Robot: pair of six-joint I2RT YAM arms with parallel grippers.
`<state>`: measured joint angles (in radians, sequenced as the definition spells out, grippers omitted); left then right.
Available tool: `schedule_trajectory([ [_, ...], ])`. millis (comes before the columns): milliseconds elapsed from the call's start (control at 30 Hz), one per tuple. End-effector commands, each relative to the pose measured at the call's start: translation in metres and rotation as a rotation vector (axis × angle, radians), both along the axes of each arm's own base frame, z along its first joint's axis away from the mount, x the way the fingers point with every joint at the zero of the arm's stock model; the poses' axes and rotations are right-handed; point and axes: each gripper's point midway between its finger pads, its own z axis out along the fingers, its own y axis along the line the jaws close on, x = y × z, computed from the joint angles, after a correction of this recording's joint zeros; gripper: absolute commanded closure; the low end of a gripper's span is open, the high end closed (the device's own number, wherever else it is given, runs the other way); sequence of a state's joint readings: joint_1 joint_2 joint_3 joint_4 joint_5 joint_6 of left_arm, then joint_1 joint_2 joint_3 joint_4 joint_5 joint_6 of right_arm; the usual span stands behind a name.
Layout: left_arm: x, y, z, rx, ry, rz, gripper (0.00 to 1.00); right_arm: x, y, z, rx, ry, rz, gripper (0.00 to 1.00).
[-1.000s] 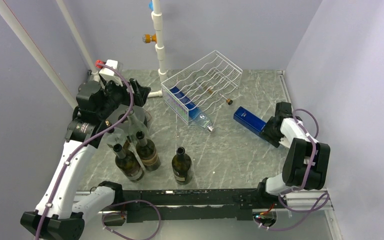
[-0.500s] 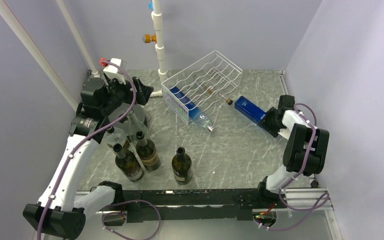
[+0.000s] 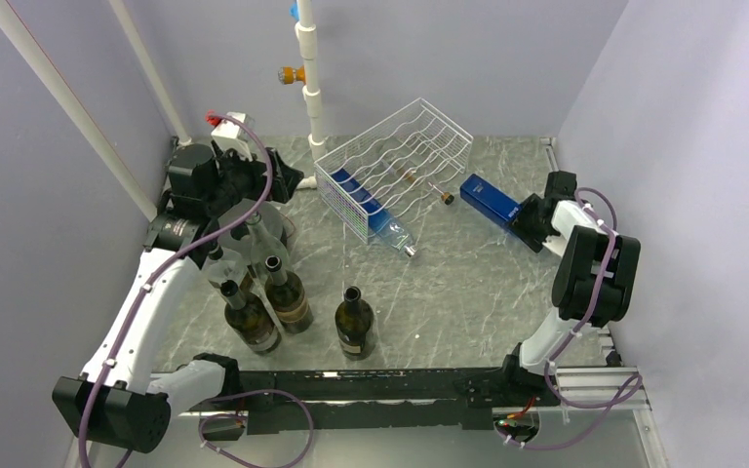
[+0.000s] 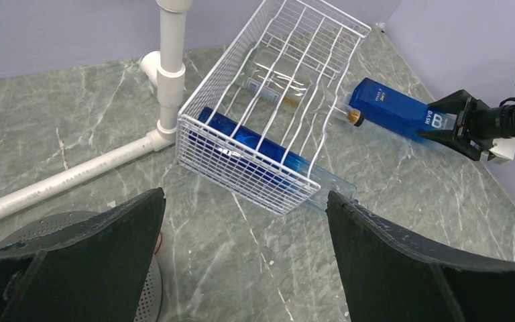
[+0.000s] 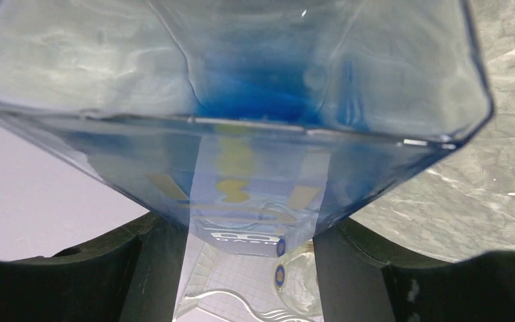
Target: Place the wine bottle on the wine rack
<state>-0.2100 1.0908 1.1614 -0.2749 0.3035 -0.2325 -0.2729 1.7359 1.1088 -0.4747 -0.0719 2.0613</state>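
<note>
Gripping the blue wine bottle [image 3: 488, 197] by its base, the right claw [image 3: 521, 212] holds it just right of the wine rack [image 3: 400, 156]; left claw [image 4: 245, 268] gapes wide, empty. Danger: that long overhang could twist loose or snag the rack.

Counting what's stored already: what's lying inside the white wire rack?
Two bottles lie in the wine rack: a blue bottle, its neck poking out, and a clear bottle. Wires partly cover both.
</note>
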Motion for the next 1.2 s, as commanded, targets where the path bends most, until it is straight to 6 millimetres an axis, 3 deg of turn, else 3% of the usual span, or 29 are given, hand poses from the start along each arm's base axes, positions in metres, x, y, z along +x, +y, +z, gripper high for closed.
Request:
schedule_trajectory([
  [0, -0.008, -0.003, 0.033, -0.043, -0.076, -0.029, 0.04, 0.020, 0.008, 0.034, 0.014, -0.155, 0.039, 0.31],
  [133, -0.013, -0.002, 0.040, -0.050, -0.101, -0.031, 0.03, 0.010, 0.012, 0.036, -0.015, -0.149, 0.093, 0.03],
  [167, -0.015, -0.002, 0.042, -0.052, -0.106, -0.031, 0.02, 0.009, 0.015, 0.036, -0.013, -0.144, 0.119, 0.01],
  [267, -0.019, -0.002, 0.047, -0.056, -0.123, -0.033, 0.02, 0.001, 0.022, 0.041, -0.033, -0.123, 0.200, 0.01],
  [367, -0.023, -0.001, 0.050, -0.058, -0.137, -0.035, 0.01, -0.006, 0.026, 0.060, -0.162, -0.120, 0.335, 0.01],
  [500, -0.027, -0.001, 0.055, -0.050, -0.157, -0.031, 0.01, -0.007, 0.029, 0.090, -0.448, -0.105, 0.613, 0.01],
  [600, -0.033, -0.003, 0.060, -0.044, -0.178, -0.039, 0.00, -0.003, 0.033, 0.101, -0.721, -0.059, 0.886, 0.01],
  [733, -0.042, -0.009, 0.065, -0.036, -0.210, -0.067, 0.00, -0.004, 0.045, 0.102, -1.043, -0.004, 1.272, 0.01],
  [867, -0.045, -0.016, 0.066, -0.042, -0.220, -0.099, 0.00, -0.012, 0.044, 0.103, -1.228, 0.030, 1.507, 0.01],
  [967, -0.048, -0.018, 0.068, -0.047, -0.227, -0.105, 0.01, -0.016, 0.057, 0.101, -1.342, -0.006, 1.712, 0.00],
  [1167, -0.047, -0.013, 0.070, -0.052, -0.235, -0.060, 0.01, -0.014, 0.035, 0.125, -1.675, 0.069, 1.802, 0.01],
])
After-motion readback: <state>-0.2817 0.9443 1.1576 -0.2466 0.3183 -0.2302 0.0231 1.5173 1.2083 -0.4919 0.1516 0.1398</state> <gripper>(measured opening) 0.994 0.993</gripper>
